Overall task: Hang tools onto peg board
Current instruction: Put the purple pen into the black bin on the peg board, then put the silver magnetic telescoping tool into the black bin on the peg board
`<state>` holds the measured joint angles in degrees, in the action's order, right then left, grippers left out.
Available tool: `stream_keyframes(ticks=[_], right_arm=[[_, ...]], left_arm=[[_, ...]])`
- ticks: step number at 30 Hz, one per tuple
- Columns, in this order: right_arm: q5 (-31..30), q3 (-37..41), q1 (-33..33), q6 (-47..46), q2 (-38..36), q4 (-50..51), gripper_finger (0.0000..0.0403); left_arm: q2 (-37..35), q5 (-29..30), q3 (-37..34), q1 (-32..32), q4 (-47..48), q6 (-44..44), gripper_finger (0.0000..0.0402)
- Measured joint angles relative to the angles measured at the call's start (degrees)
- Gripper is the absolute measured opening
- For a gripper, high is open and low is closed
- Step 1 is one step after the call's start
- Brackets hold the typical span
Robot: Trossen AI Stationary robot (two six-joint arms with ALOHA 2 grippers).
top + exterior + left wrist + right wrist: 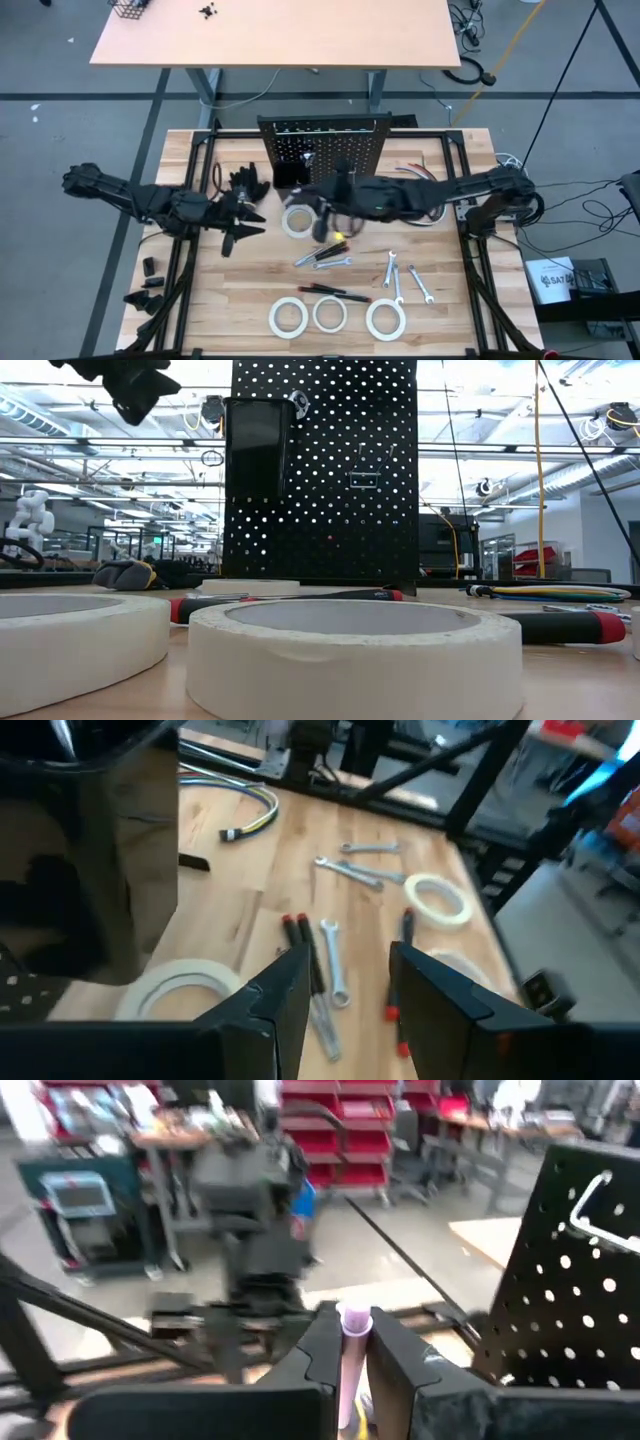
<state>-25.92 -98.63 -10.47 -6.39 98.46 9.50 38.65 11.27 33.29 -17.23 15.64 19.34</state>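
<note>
The peg board [325,150] stands upright at the table's far middle, with a black bin [255,450] on it. On the table lie white tape rolls [288,316] [385,320], silver wrenches [392,270] and red-and-black screwdrivers [335,292]. Another tape roll [297,220] lies near the board's foot. My right gripper [355,1335] hovers in front of the board [328,222], shut on a thin pale rod-shaped tool [355,1322]. My left gripper [345,990] is open and holds nothing. It hangs over the table's left part [240,225], facing the loose tools. My right gripper pinches the thin pale tool between its two fingers. The tool's rounded pale end [356,1318] shows just past the fingertips, and its shaft runs back between the fingers. The tool is lifted clear of the table. What kind of tool it is cannot be told.
Black gloves [245,185] lie left of the board. Grey hoses and cables [420,175] lie at its right. A black frame [470,250] rims the table. Bare wood shows between the board and the tools at the near edge.
</note>
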Motion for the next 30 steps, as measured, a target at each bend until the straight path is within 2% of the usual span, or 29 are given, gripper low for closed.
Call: stream_keyframes(ticks=[4,10,14,24,30], right_arm=[[-3.25,-10.64,0.82,0.89,6.44,8.46,0.0021],[-7.18,-20.8,1.3,0.98,10.98,14.15,0.0021],[-10.09,-21.07,2.77,-2.42,11.14,16.76,0.0021],[-12.63,-20.94,4.93,-12.55,11.69,29.93,0.0021],[-11.08,-20.94,4.89,-16.63,12.47,34.34,0.0023]], left_arm=[[1.08,4.29,0.73,-3.33,2.24,-1.94,0.0139],[1.45,5.44,0.73,-4.37,5.08,-1.67,0.0138],[1.45,5.29,0.75,-4.37,4.86,-1.73,0.0138],[1.45,3.8,0.75,-5.94,4.93,-1.75,0.0138],[1.45,3.75,0.75,-6.82,6.29,-1.91,0.0138]])
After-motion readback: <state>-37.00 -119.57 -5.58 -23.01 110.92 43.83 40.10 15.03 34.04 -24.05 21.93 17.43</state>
